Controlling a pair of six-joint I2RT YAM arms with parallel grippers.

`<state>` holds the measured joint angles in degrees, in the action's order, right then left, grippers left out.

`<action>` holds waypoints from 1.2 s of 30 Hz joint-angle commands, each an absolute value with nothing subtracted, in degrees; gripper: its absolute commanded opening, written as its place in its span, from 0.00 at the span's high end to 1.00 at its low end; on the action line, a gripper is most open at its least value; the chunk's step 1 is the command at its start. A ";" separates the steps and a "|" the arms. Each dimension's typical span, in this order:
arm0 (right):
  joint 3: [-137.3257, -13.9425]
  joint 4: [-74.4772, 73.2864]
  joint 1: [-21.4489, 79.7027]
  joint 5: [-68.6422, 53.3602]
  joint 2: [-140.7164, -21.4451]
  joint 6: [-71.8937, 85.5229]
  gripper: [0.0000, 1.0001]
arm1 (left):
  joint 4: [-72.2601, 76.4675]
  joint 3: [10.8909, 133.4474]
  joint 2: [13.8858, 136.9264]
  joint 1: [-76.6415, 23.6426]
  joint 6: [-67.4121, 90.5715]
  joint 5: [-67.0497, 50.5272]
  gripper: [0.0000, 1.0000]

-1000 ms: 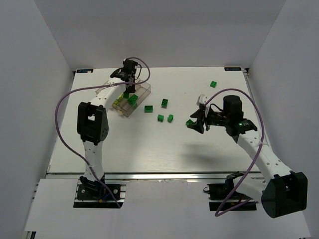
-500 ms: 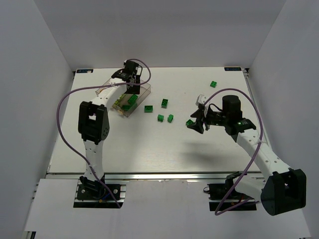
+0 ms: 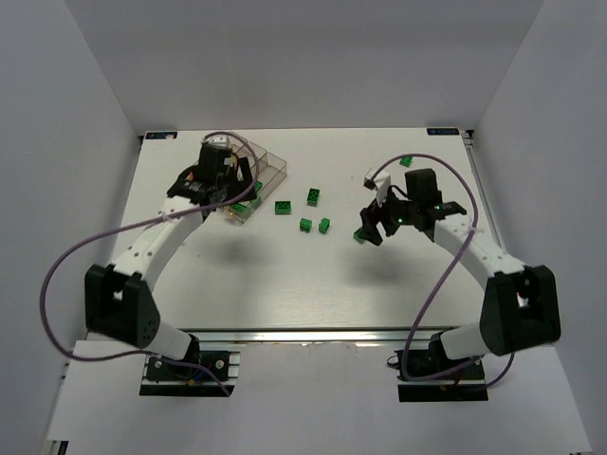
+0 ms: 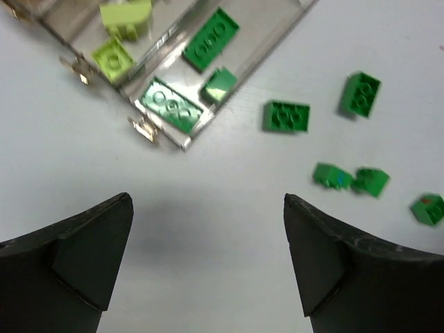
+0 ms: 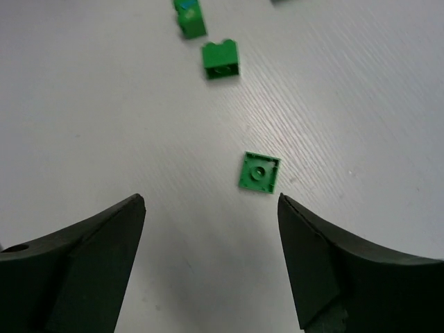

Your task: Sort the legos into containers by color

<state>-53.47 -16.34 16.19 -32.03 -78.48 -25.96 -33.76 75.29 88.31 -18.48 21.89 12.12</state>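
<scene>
The left gripper (image 4: 207,202) is hanging over the desk (image 3: 285,284) just off one end of the clear tray (image 4: 267,24). Its jaws are standing wide apart with nothing between them, fully released. Inside the tray, two lime green bricks (image 4: 114,55) are sitting toward one side. Three dark green bricks (image 4: 211,38) are lying toward the other side, by the outer wall, though I'm not making out which dividers are separating them.

Out on the bare desk, a loose green brick (image 4: 286,116) is lying near the tray, another green brick (image 4: 361,94) is sitting a little beyond it, and a pair of green bricks (image 4: 331,175) is resting side by side, close enough that they may be touching.

Across the desk, the right gripper (image 5: 211,202) is hovering low with its jaws spread and nothing in them, so it is released as well. An upturned green brick (image 5: 260,171), a flat square, is lying hollow side up on the desk just ahead of that gap. It is sitting nearer one finger than the other and touching neither. A lone green brick (image 3: 406,161) is sitting well apart, toward the far right of the desk.
</scene>
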 commanded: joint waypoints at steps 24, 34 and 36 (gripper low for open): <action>-69.52 -23.38 20.48 -15.21 -103.44 -19.42 0.28 | -22.68 37.35 48.86 -18.02 42.71 2.64 0.02; -69.17 -21.53 21.27 -12.66 -106.17 -20.04 0.38 | -21.53 36.91 49.66 -17.93 42.98 1.67 0.02; -69.00 -21.10 21.36 -12.31 -106.52 -20.21 0.41 | -21.45 36.91 49.75 -17.93 43.07 1.67 0.02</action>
